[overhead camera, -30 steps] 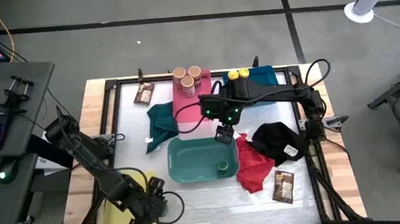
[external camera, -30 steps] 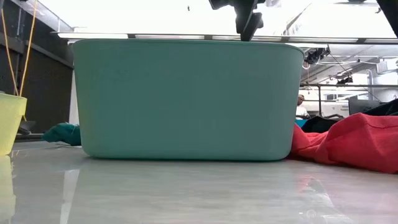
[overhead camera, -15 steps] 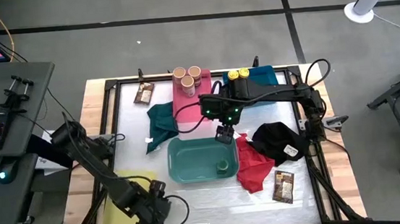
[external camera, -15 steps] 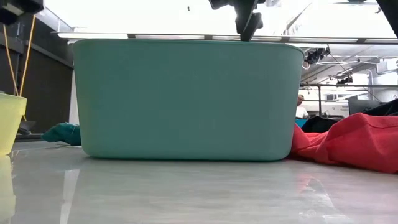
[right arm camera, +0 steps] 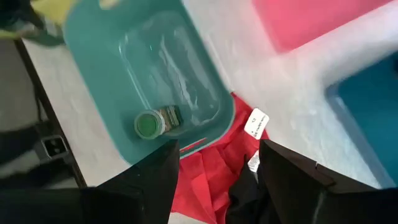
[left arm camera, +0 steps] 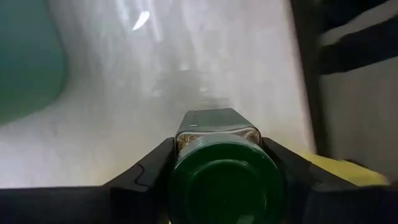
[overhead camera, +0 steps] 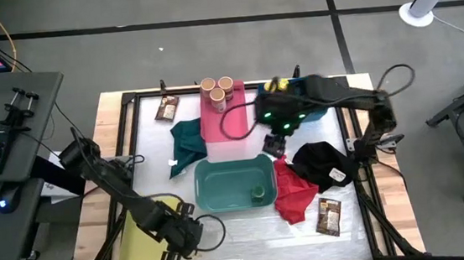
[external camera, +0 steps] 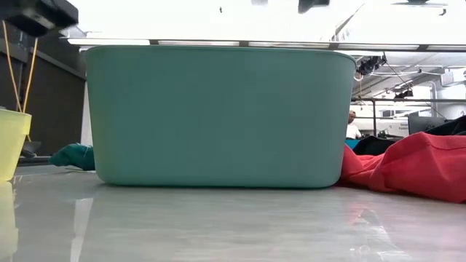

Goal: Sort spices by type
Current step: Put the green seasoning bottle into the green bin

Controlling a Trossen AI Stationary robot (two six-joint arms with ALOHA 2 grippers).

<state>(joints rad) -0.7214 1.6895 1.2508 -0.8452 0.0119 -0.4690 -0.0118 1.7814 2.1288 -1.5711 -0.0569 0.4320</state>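
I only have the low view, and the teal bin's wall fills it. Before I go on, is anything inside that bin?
Observer: Yes. One green-lidded jar stands upright in the teal bin, near a corner.
Operator: Is either arm carrying something?
Observer: The left gripper grips a second jar, with its green lid towards the wrist camera.
Operator: And the other arm?
Observer: The right gripper is open and empty, above the table beside the teal bin, near the red cloth.
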